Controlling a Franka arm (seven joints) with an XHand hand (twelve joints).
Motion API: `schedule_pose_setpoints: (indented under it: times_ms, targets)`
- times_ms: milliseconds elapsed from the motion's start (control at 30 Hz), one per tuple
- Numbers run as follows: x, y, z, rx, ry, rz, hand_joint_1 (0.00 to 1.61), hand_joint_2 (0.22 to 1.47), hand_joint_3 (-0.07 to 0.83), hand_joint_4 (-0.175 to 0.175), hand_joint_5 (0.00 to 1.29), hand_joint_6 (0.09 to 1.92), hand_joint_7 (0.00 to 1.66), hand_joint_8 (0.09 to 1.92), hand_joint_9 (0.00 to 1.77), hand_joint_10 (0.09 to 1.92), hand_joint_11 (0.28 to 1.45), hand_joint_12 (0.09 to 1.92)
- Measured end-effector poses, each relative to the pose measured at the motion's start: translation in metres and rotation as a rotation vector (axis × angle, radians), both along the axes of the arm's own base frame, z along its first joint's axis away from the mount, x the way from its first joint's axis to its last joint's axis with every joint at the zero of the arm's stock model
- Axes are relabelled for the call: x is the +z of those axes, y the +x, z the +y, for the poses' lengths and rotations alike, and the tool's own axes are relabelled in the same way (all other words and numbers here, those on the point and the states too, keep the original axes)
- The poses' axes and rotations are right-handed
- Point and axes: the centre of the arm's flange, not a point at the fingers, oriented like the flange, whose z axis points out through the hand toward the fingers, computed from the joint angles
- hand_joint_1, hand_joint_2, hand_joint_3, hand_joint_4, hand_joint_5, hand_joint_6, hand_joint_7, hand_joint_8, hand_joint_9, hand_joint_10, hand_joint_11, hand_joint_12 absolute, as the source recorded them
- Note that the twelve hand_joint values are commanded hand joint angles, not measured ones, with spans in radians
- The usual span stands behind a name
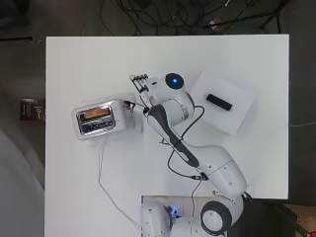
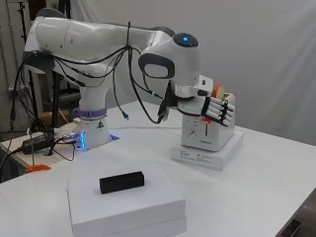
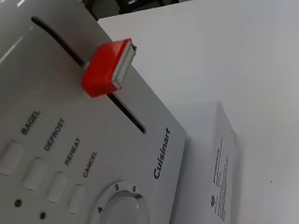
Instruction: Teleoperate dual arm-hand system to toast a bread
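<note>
Red lever [image 3: 108,68] sits partway along toaster [image 1: 100,121] slot. Your hand [image 2: 217,109] hovers beside it w/ fingers open, gripping nothing.

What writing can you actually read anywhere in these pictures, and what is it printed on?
"BAGEL": by a button on the toaster front.
"DEFROST": by the next button.
"REHEAT": by the third button.
"CANCEL": by the fourth button.
"4", "5", "6": around the dial.
Maker's name beside the lever slot: "Cuisinart".
Print on the white box under the toaster: too small to read.
</note>
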Motion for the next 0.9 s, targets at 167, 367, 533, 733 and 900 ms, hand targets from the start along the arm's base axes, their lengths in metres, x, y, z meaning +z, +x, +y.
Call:
schedule_pose_setpoints:
  times_ms: [167,367,533,733,900]
  targets:
    - [-0.058,0.026,-0.008,0.075,0.074,0.090,0.19,1.08,0.008,-0.168,0.12,0.09,0.26,0.09,0.35,0.09,0.36,0.09]
    - [-0.083,0.033,-0.015,0.124,0.139,0.126,0.21,1.08,0.002,-0.175,0.12,0.09,0.27,0.09,0.36,0.09,0.35,0.09]
    - [-0.090,0.033,-0.003,0.136,0.090,0.138,0.13,1.04,-0.004,-0.175,0.10,0.09,0.40,0.09,0.48,0.09,0.40,0.09]
    - [-0.093,0.044,0.012,0.230,0.036,0.138,0.46,1.21,0.012,-0.111,0.10,0.09,0.35,0.09,0.38,0.09,0.40,0.09]
    - [-0.122,0.044,0.015,0.254,-0.042,0.276,0.54,1.21,-0.009,-0.093,0.13,0.09,0.32,0.09,0.37,0.09,0.38,0.09]
